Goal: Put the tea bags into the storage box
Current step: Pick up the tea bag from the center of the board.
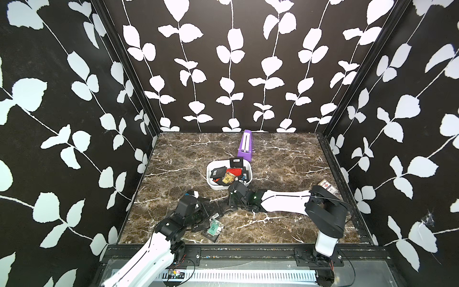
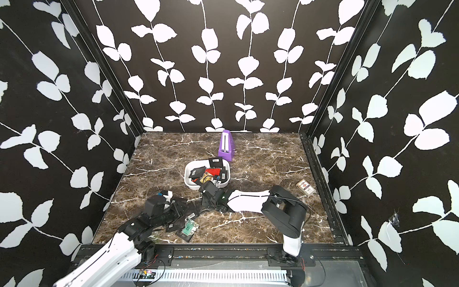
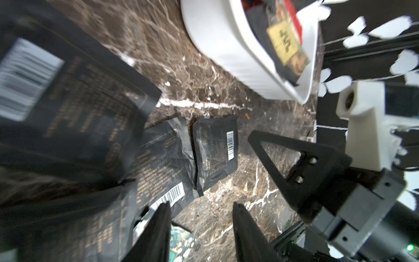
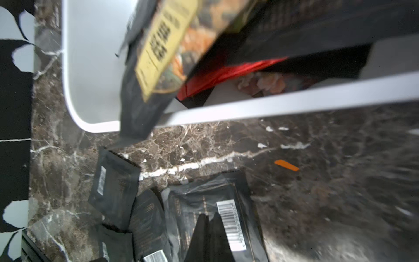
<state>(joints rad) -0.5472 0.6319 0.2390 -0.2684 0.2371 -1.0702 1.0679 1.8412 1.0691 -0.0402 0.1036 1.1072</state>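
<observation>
Your left tool hung open over loose tea bags, seemingly for pickup; your right tool sat closed near the storage box.

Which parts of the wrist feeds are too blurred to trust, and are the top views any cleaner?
Left wrist view: the big black tea bag nearest the lens is smeared, while the smaller tea bag on the table is crisp. Right wrist view: the yellow-labelled tea bag and the storage box are soft, the barcoded tea bag sharper. Both top views: evenly lit, no motion blur.
</observation>
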